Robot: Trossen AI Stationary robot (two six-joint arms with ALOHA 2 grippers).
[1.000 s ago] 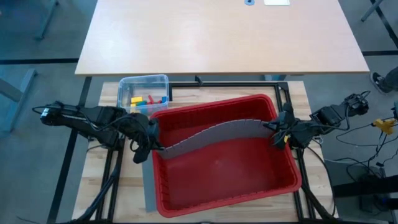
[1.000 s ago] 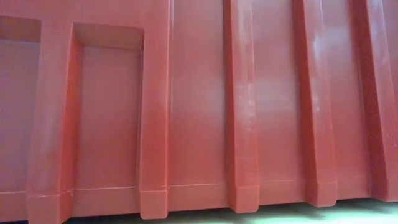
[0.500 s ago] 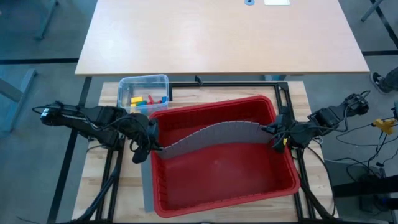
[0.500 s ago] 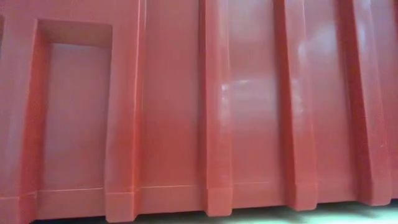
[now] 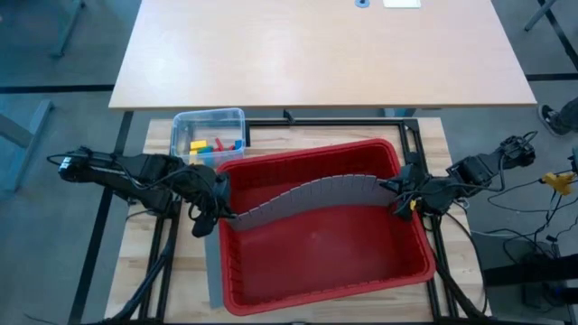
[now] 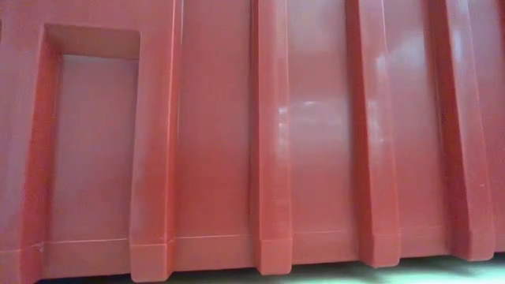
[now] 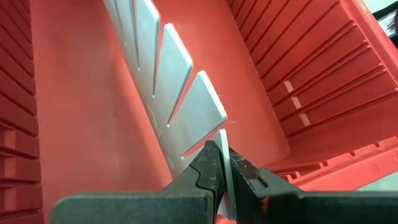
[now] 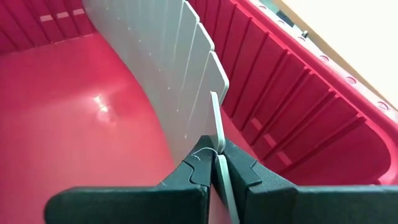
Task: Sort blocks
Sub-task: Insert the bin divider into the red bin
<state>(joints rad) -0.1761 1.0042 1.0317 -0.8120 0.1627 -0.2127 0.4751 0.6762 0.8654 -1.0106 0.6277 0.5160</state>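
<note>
A long grey slotted divider panel point(image 5: 307, 192) stands on edge inside the red bin point(image 5: 397, 266), bowed toward the far edge. My left gripper point(image 5: 221, 210) is shut on its left end and my right gripper point(image 5: 397, 194) on its right end. The blocks point(image 5: 213, 144), yellow, red, green and blue, lie in a small clear tub point(image 5: 209, 119) just beyond the bin's far left corner. The low view shows only the bin's ribbed outer wall point(image 6: 252, 142). My left gripper pinches the end tab of the divider point(image 7: 219, 134) between its two fingers, one on each face. It comes slanting down from the table's left, along the panel. The panel stands on edge, curving away inside the bin. My right gripper pinches the thin end edge of the divider point(image 8: 214, 115) between its two fingers, one on each face. It comes slanting down from the table's right, along the panel. The slotted panel point(image 8: 161, 62) stands upright and bends away from the bin's wall.
A second grey panel point(image 5: 214, 275) lies along the bin's left side on the table. A large light wooden table point(image 5: 325, 50) stands beyond the work table. Cables trail from both arms at the left and right edges.
The red bin has shifted slightly toward the table's left; its ribs have slid leftward in the low view. The divider stays bowed between both shut grippers, its hump near the right end a little flatter than before.
</note>
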